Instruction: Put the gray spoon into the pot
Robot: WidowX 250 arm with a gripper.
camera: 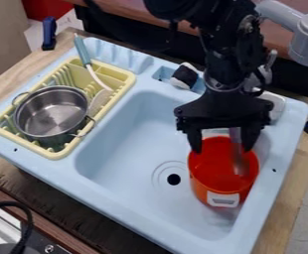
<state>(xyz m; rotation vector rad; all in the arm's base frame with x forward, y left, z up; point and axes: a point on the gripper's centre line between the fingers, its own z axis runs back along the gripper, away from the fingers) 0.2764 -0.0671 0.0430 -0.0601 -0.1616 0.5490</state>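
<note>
The gripper (222, 149) hangs with its fingers spread over the pot (205, 190), beside the sink's (126, 154) right edge in view. Between them the spoon (237, 145) slants steeply down into the pot, nearer the right-hand finger in view; lifting along its long axis should avoid dragging it.

On the light-blue rectangular plastic sink (126, 131), a yellow slotted plastic rack (124, 74) lies left of the basin, holding a round silver metal pot (51, 113). Right of it, inside the basin, stands a round orange-red pot (213, 186), a long gray spoon (237, 154) above its bottom.
</note>
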